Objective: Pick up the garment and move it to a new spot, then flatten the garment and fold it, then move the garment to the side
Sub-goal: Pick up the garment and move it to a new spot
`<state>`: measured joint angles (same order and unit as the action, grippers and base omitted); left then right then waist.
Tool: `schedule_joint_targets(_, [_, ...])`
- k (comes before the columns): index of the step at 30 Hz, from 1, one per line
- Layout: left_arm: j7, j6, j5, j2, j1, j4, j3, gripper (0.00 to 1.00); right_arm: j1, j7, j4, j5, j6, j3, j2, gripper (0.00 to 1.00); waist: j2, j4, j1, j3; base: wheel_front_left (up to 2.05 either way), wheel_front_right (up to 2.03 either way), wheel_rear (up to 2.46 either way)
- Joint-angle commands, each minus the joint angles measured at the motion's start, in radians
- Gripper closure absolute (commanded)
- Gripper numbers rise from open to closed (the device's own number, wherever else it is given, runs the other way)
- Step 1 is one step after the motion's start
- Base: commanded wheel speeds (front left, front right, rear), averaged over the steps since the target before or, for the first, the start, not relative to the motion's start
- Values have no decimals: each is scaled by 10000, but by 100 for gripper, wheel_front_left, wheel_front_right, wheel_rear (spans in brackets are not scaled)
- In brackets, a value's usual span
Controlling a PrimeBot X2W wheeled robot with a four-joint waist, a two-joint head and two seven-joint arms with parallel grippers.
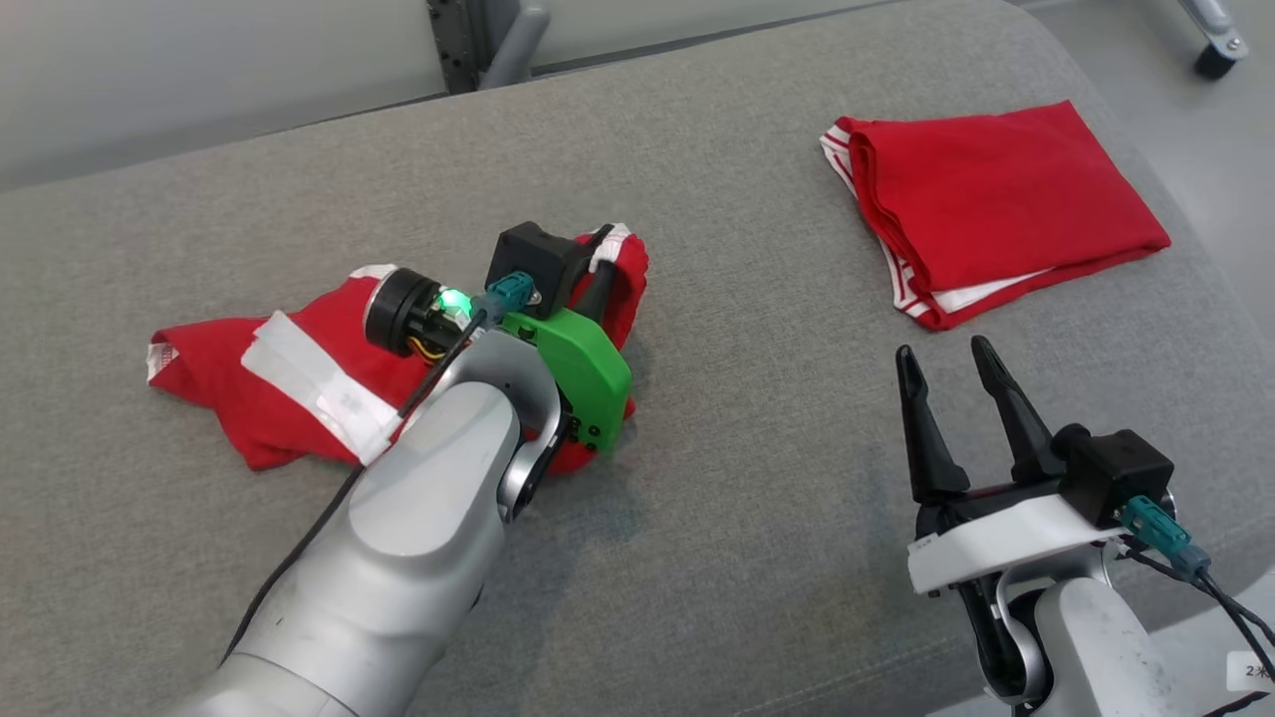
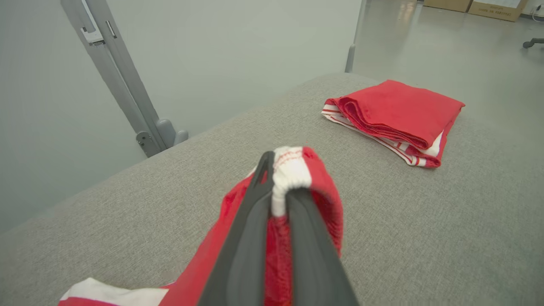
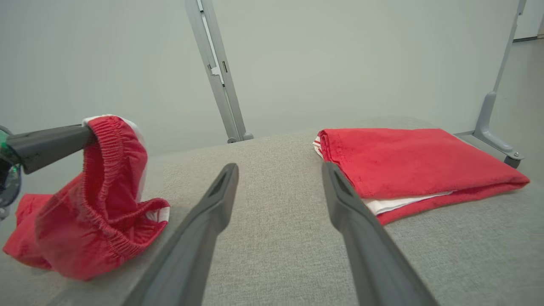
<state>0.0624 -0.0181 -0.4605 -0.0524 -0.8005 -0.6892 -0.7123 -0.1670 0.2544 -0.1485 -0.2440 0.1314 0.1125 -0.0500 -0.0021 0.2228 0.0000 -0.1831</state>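
Observation:
A crumpled red garment [image 1: 259, 398] with white trim lies at the left of the grey padded surface [image 1: 747, 418]. My left gripper [image 1: 603, 254] is shut on its white-edged waistband, lifting that edge off the surface while the rest drapes down. In the left wrist view the gripper [image 2: 280, 182] pinches the band of the garment [image 2: 323, 191] between its dark fingers. In the right wrist view the garment [image 3: 97, 221] hangs from a left finger [image 3: 51, 142]. My right gripper [image 1: 943, 351] stands open at the lower right, with nothing between its fingers [image 3: 204, 221].
A second red garment [image 1: 1006, 199], neatly folded, lies at the back right of the surface [image 2: 399, 110] [image 3: 403, 161]. A grey metal frame post [image 2: 119, 76] rises behind the far edge. The surface's right edge drops to the floor [image 1: 1225, 149].

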Motion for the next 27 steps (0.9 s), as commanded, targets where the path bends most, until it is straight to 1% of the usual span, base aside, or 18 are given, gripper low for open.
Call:
schedule_joint_targets(1, [112, 46, -79, -19, -137, -217, -138, 100, -142, 68, -66, -68, -15, -1, -11, 0, 21, 745, 0, -707, 0, 0, 0])
schedule_joint_targets(4, [281, 12, -343, 6, -83, -538, -603, 100, -226, 103, -164, -129, -15, 42, -6, 0, 21, 953, 0, -835, 0, 0, 0])
schedule_joint_targets(6, [369, 134, -616, 6, -16, -561, -970, 100, -251, 117, -222, -178, -15, 40, -11, 0, 21, 1014, 0, -865, 0, 0, 0])
schedule_joint_targets(7, [409, 191, -747, 1, 3, -565, -1157, 76, -257, 111, -244, -197, -15, 32, -9, 0, 21, 1022, 0, -870, 0, 0, 0])
schedule_joint_targets(8, [420, 223, -857, -6, 2, -577, -1336, 16, -269, 106, -247, -213, -15, 2, -8, 0, 21, 1011, 0, -869, 0, 0, 0])
schedule_joint_targets(9, [433, 282, -918, -8, -19, -590, -1507, 0, -274, 109, -227, -217, -15, -46, -9, 0, 21, 981, 0, -859, 0, 0, 0])
schedule_joint_targets(17, [460, 567, -1418, -1, -259, -735, -2536, 0, -40, 114, -173, -109, -15, -172, -11, 0, 21, 316, 0, -499, 0, 0, 0])
schedule_joint_targets(27, [604, 720, -1747, 7, 418, -273, -3673, 0, 262, 116, -259, 1, -15, -291, -15, 0, 21, -521, 0, 118, 0, 0, 0])
